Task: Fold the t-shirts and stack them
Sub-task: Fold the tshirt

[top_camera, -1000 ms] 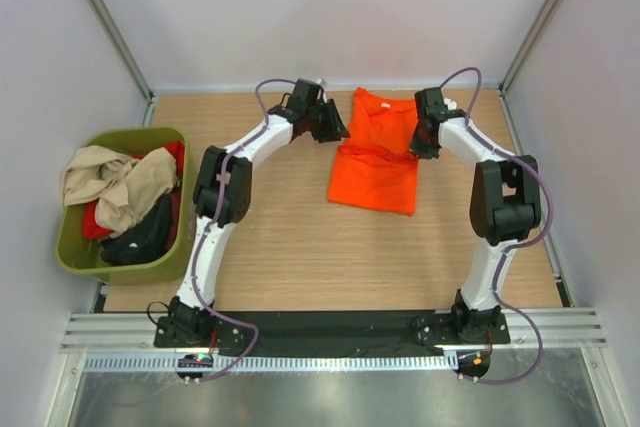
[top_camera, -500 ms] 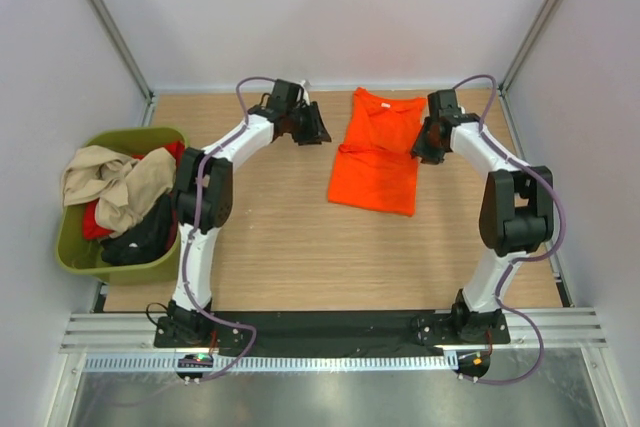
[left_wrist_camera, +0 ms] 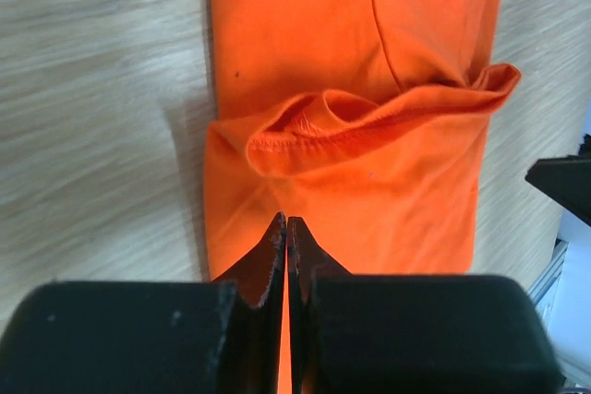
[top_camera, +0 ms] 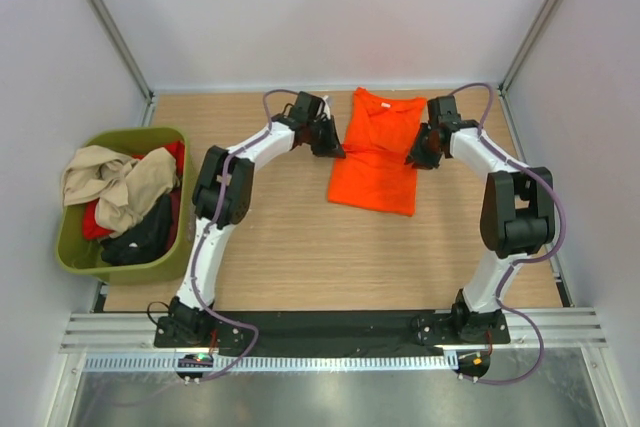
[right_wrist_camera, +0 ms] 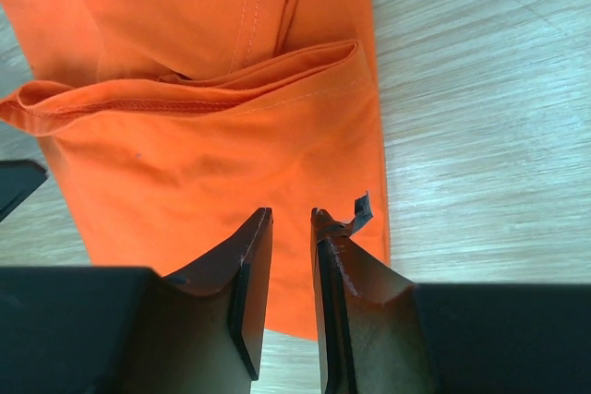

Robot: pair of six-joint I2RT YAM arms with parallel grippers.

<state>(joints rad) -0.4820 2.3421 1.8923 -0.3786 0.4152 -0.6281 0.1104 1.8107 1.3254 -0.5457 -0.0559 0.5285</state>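
Your one orange shirt (top_camera: 375, 152) lies on the bench (top_camera: 280, 247); your left pincer (left_wrist_camera: 286, 219) is pressed together, your right pincer (right_wrist_camera: 291, 213) slightly apart.

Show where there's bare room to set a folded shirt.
Widest bare patch: the table on the near side of the orange shirt, between left arm and right arm. Crowded at the far end, where left fingers and right fingers flank the shirt; the tub is heaped full.
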